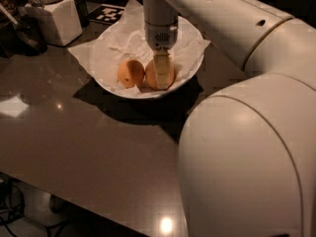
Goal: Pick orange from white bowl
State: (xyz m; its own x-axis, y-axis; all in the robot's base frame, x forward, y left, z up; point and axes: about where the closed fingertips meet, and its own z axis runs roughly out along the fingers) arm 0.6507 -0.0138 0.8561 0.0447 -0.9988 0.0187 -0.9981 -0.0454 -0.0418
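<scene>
So, orange: the orange [150, 76] sits in the lower right part of the white bowl [190, 74], upper middle of the frame, on the crumpled paper [98, 53] lining it
neighbour: a second, slightly smaller orange [129, 73] with a tiny dark dot lies just left of it; the two look like they're touching or as good as
gripper: the gripper [161, 79] comes straight down from the top of the frame and sits right at the orange; its pale lower end crosses the front of the fruit
jaws: honestly can't tell if they're open, closed or already squeezing; the far side is hidden behind the fruit
key relation: the orange isn't off to either side of the jaws; it's directly at them, lined up under the wrist; so I'd guess the coming move is about closing and lifting straight up, not shifting sideways
which arm: only one arm [237, 28] here; it reaches in from the right and fills the whole right side of the frame
long axis: basically none; it's round, so approach angle shouldn't matter much
pointing: no stem mark visible on this one; can't say which way it faces
risk: the neighbour is so close on the left that it could get nudged; my guess only
table: the bowl rests on the dark glossy table [74, 132]; a white container [54, 19] stands well apart at upper left
</scene>
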